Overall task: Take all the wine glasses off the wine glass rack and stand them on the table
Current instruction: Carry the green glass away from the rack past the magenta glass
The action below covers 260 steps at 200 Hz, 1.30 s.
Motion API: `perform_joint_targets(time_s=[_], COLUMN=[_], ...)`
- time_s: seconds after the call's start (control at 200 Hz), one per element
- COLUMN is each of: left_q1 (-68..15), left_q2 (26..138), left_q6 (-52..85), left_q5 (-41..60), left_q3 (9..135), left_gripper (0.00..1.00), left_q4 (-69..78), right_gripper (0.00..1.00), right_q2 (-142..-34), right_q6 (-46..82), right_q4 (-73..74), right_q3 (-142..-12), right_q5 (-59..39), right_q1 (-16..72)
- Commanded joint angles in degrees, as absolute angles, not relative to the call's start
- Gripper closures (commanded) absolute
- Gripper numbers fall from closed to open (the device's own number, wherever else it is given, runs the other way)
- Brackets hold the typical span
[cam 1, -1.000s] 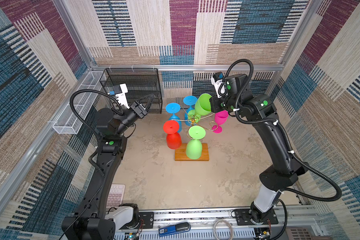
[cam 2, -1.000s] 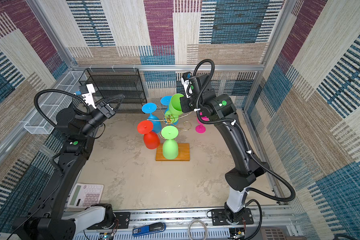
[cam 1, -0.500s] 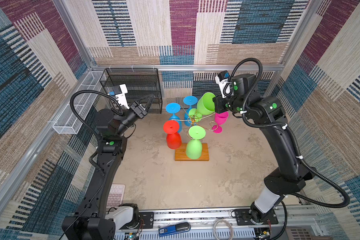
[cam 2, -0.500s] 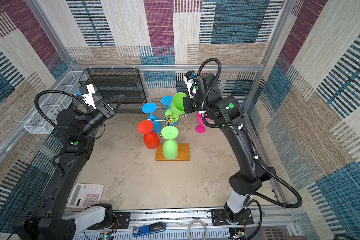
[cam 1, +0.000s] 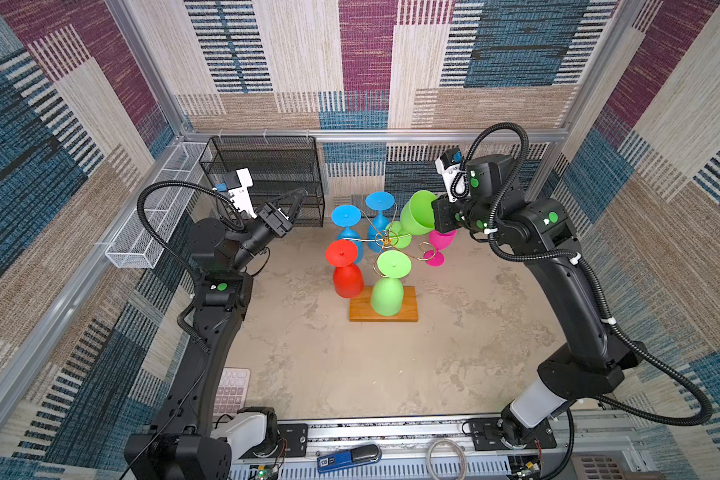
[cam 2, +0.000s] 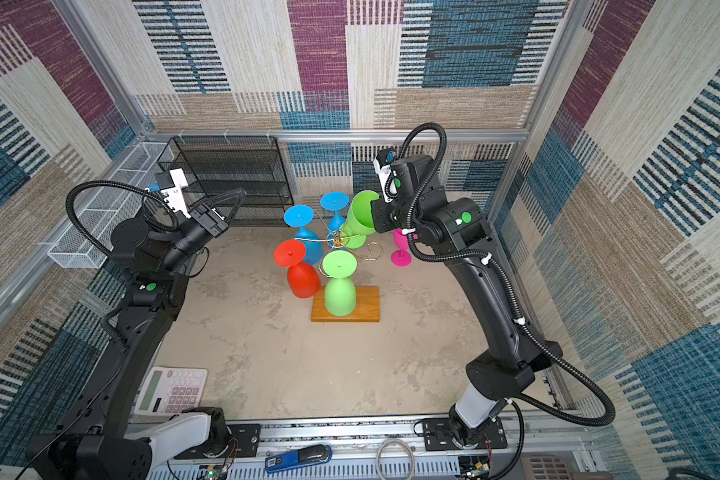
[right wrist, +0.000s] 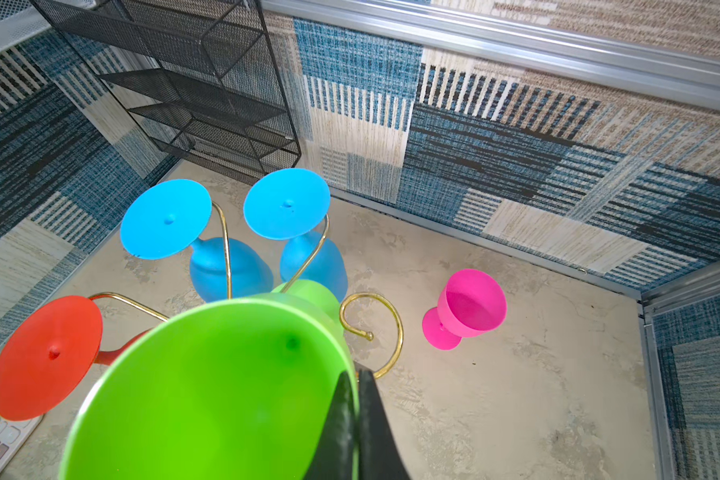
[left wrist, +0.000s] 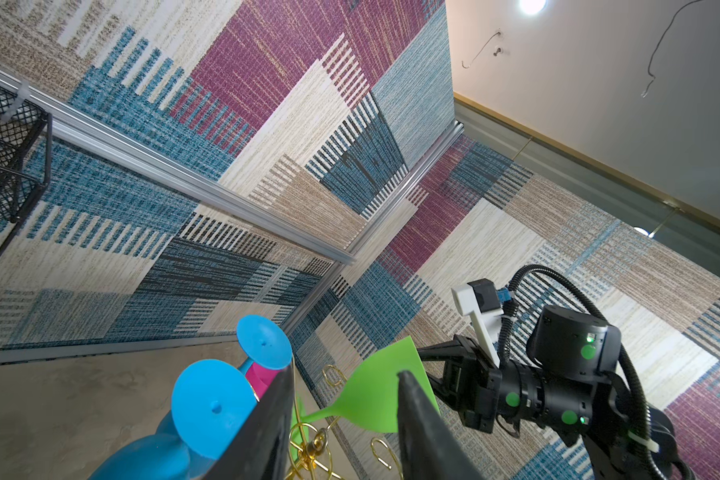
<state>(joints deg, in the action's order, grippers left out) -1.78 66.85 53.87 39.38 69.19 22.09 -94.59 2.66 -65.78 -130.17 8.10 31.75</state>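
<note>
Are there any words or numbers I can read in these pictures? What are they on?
Nothing reads clearly.
Keys of the calculator: too small to read.
White label on the blue tool: too blurred to read.
The green wine glass and the wine glass rack: no writing seen.

In both top views the tilted green wine glass (cam 1: 417,212) hides the right gripper's (cam 1: 436,214) fingertips, and the right arm (cam 1: 557,266) covers part of the pink glass (cam 1: 439,245) at three o'clock of the wine glass rack (cam 1: 410,305). In a top view the left arm (cam 1: 208,353) hides most of the calculator (cam 1: 235,388) at seven o'clock on the table (cam 1: 350,365). The right wrist view's edge cuts off the green bowl.
</note>
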Motion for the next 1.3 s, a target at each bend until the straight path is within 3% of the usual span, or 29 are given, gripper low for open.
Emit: perform_joint_targets(time_s=[0.0, 0.876, 1.297], left_q1=[-1.56, -0.97, -0.62], left_q2=[66.38, 66.53, 66.18], left_q6=[54.07, 54.42, 54.49], left_q5=[39.71, 39.79, 39.81], left_q3=[69.09, 68.49, 68.09], left_gripper=[0.56, 0.53, 0.52], left_q4=[23.51, 23.84, 23.72], right_gripper=[1.0, 1.0, 1.0], right_q2=[-95.09, -89.8, -81.37], right_q6=[2.14, 2.37, 2.89], right_q4=[-63.93, -60.63, -49.8], right_q3=[-131.51, -126.05, -116.92], right_q5=[10.15, 12.47, 8.29], right_q1=[31.76, 31.77, 31.67])
